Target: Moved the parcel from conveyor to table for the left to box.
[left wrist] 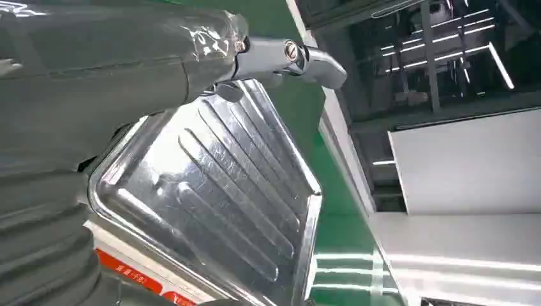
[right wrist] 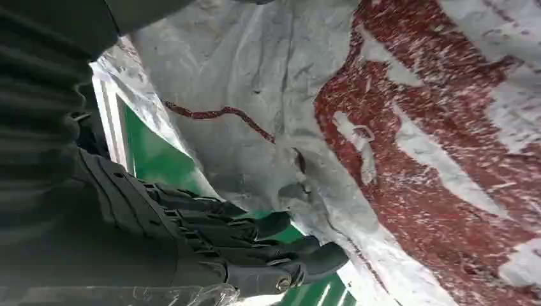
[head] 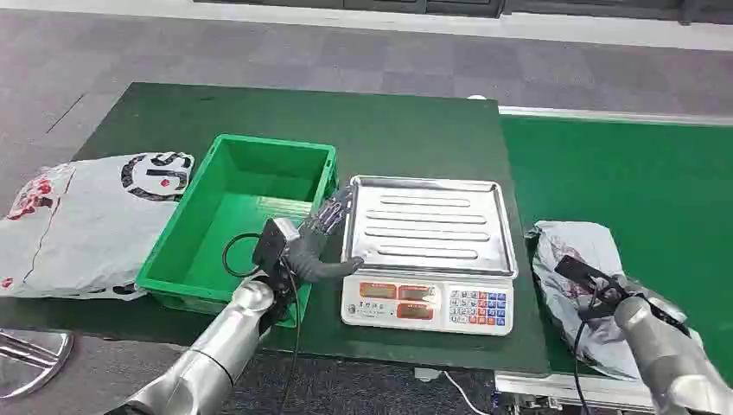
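**A:** What containers are shown, and what is held in them?

**B:** A green bin (head: 238, 220) is seen left of centre in the head view, on a dark green table (head: 380, 130). Nothing is seen inside it. Just to its right a scale (head: 430, 255) is placed, topped by a ribbed steel tray (head: 430, 226) on which nothing lies. A second, white mailer bag (head: 86, 220) is spread at the far left edge of the frame.

**A:** Where is the parcel?

**B:** The parcel (head: 575, 285), a crumpled grey bag with red print, is found at the lower right, on the brighter green conveyor (head: 622, 173) beside the table.

**A:** How are the hands described?

**B:** The left hand (head: 318, 242) is held between the bin and the scale, fingers spread and nothing gripped; its thumb (left wrist: 300, 60) is stretched over the tray's edge. The right hand (head: 605, 290) is set against the parcel. In the right wrist view its dark fingers (right wrist: 255, 245) are lying together beneath the bag (right wrist: 383, 127), but whether the parcel is actually gripped cannot be told.
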